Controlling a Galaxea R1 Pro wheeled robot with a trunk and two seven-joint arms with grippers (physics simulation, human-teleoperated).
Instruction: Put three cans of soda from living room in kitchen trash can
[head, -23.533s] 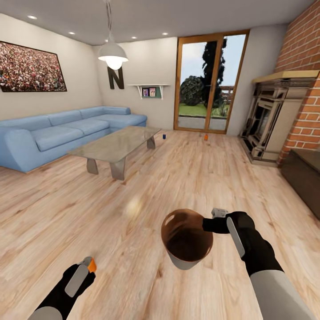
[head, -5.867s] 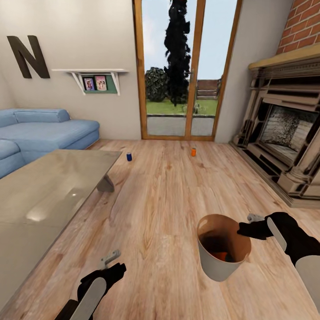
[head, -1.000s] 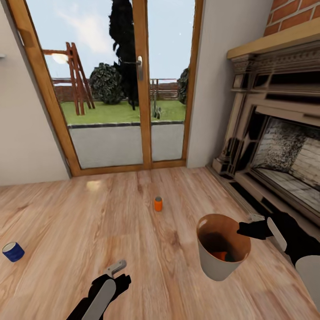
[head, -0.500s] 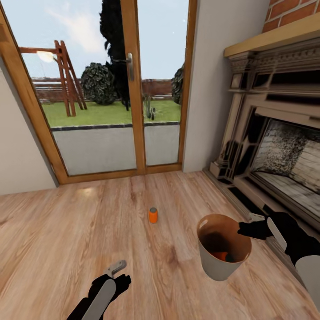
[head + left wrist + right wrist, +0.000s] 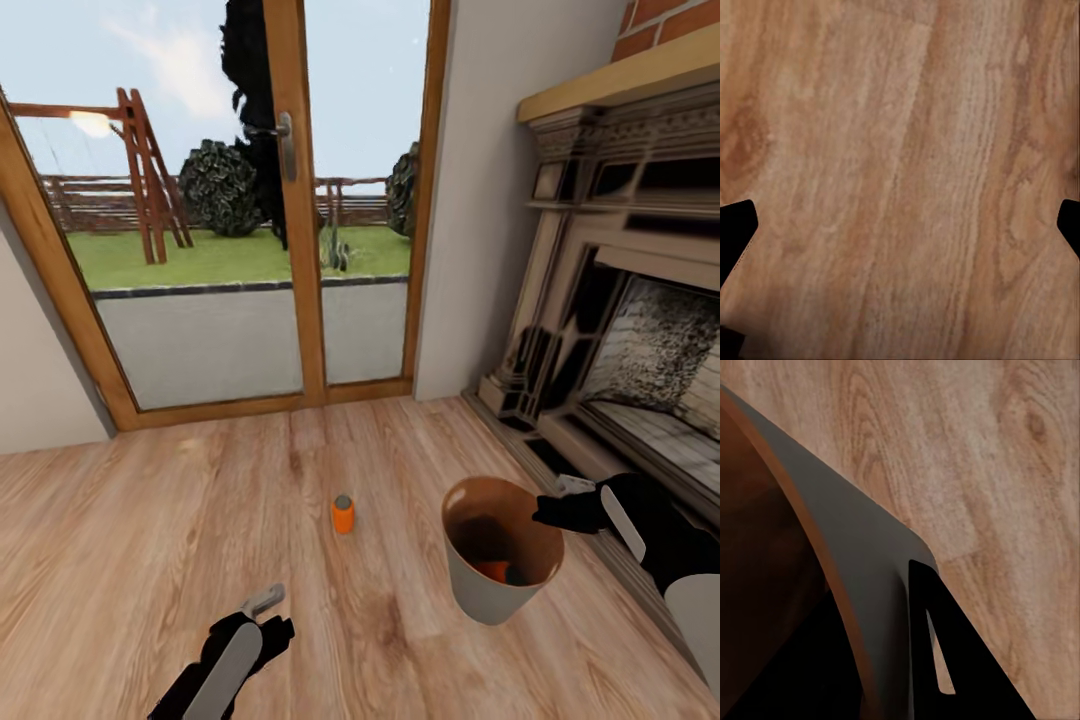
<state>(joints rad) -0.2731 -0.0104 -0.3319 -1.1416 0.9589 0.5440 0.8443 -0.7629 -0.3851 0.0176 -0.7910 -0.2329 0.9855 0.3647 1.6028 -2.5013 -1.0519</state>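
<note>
Nearest, at the lower left of the head view, the left gripper (image 5: 262, 610) hangs low over the wooden floor (image 5: 150, 520) with nothing in it; the arm is cut off by the bottom edge. In the left wrist view its two dark fingertips (image 5: 735, 232) sit at opposite edges of the picture with bare floorboards (image 5: 907, 172) between them, so the jaws stand wide apart.

At the lower right of the head view the right gripper (image 5: 560, 500) meets the rim of the tash can (image 5: 480, 590), which is held tilted, its brown inside turned toward the camera. The right wrist view shows one dark finger (image 5: 945, 660) pressed against the bin's grey outer wall (image 5: 847, 555); the other finger is hidden inside the shadowed brown interior, so the jaws read as clamped on the rim. The right forearm runs off the right edge.

Deep in the bin an orange can (image 5: 492, 571) lies on its side, half covered by the near wall; a dark shape touches it, too shadowed to name.

Just left of the bin, near the middle of the frame, a second orange can of soda (image 5: 343, 514) stands upright on the floor, apart from both grippers.

Farther up, the glass doors (image 5: 290, 200) with their wooden frame fill the upper left, the garden behind them. The fireplace (image 5: 640, 330) takes the right side, cut off by the frame edge.
</note>
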